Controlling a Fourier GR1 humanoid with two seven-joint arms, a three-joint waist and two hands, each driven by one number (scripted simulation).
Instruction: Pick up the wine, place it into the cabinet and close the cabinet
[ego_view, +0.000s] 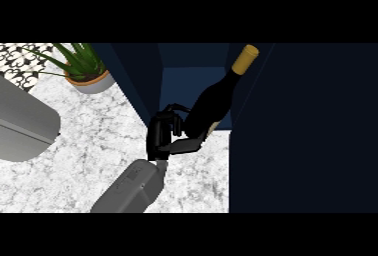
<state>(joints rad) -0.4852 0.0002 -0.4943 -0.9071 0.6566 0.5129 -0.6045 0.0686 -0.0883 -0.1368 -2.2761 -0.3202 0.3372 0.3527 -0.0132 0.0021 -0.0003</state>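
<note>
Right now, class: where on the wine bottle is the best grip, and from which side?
Grip the wine bottle round its wide lower body, from the left, where the left hand is. The bottle leans right, its narrow gold-capped neck pointing into the cabinet.

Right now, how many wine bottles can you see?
1. The wine bottle is tilted in the open cabinet mouth, gold top pointing inward, with the left hand curled round its base. The cabinet's dark interior could hide others.

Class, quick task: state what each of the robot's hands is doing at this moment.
Left hand: shut on the wine bottle, holding it tilted in the cabinet opening.
Right hand: not in view.
</note>
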